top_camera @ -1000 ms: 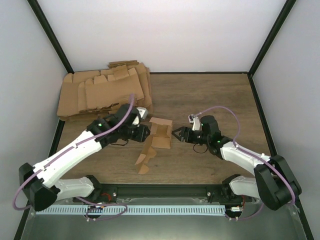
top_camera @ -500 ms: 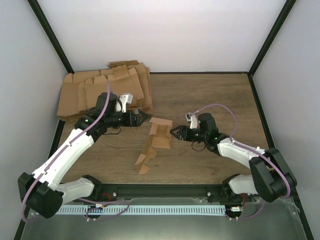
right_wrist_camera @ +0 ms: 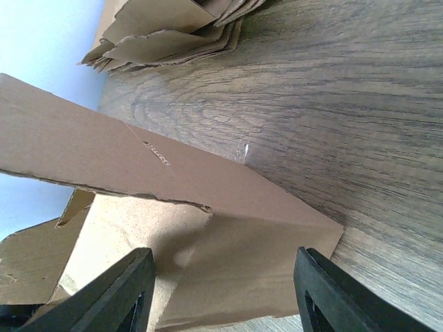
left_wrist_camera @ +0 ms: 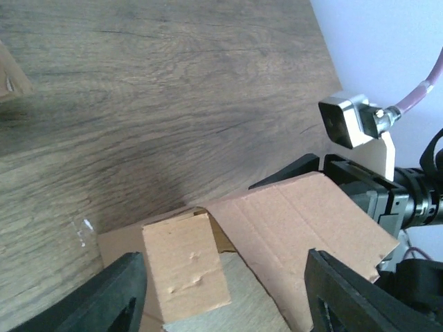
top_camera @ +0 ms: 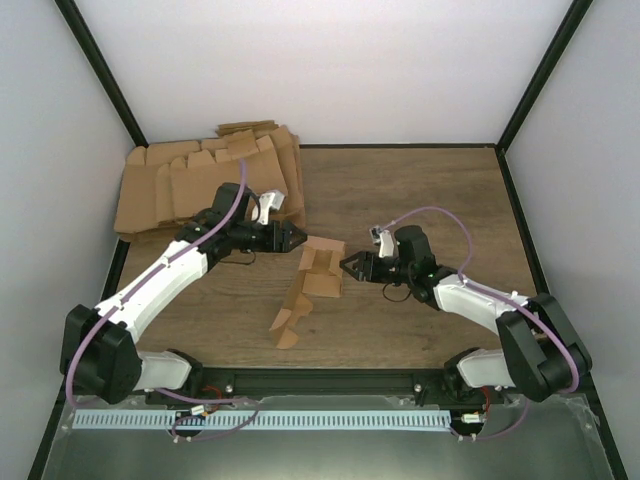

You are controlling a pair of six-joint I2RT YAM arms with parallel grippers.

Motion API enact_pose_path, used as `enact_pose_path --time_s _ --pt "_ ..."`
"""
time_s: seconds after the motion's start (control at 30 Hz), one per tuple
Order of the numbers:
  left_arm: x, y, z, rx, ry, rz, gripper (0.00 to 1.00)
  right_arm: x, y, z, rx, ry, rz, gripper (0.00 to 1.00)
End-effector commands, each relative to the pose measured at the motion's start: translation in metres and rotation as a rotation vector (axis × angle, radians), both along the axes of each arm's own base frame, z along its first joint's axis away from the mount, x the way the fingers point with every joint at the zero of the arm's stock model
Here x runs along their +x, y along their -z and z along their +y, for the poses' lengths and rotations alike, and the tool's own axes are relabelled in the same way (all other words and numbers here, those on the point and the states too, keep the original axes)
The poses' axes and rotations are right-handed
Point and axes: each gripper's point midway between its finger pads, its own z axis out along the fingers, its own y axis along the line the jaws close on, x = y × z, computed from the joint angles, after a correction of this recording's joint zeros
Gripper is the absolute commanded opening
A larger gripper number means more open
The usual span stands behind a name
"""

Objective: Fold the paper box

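Jaws of the left hand (top_camera: pixel 291 237) stand apart, just beside the far left corner of the paper box (top_camera: pixel 318 272). The right hand (top_camera: pixel 349 264), likewise apart, noses its right edge and looks nearer. The box lies mid-way across the desk (top_camera: pixel 430 190): half-formed brown cardboard with loose flaps, its long axis running from between the hands toward the near left.

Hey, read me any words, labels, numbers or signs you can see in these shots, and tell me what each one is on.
None: no readable text in any view.
The box, the cardboard pile and the table are plain.
A small dark mark on the box looks like a slit, not lettering.
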Motion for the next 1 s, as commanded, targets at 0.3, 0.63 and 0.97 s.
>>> enact_pose_path --time_s 0.3,0.63,0.97 --pt "-0.012 0.029 -0.006 -0.011 0.079 0.059 0.49 0.009 -0.048 -0.012 -0.086 0.019 -0.168 0.59" --pt "-0.017 0.033 -0.009 -0.046 0.088 0.078 0.51 0.012 -0.03 0.005 -0.046 -0.034 -0.111 0.59" --pt "-0.024 0.037 -0.015 -0.103 0.119 0.105 0.52 0.005 -0.007 0.014 -0.081 -0.058 -0.077 0.58"
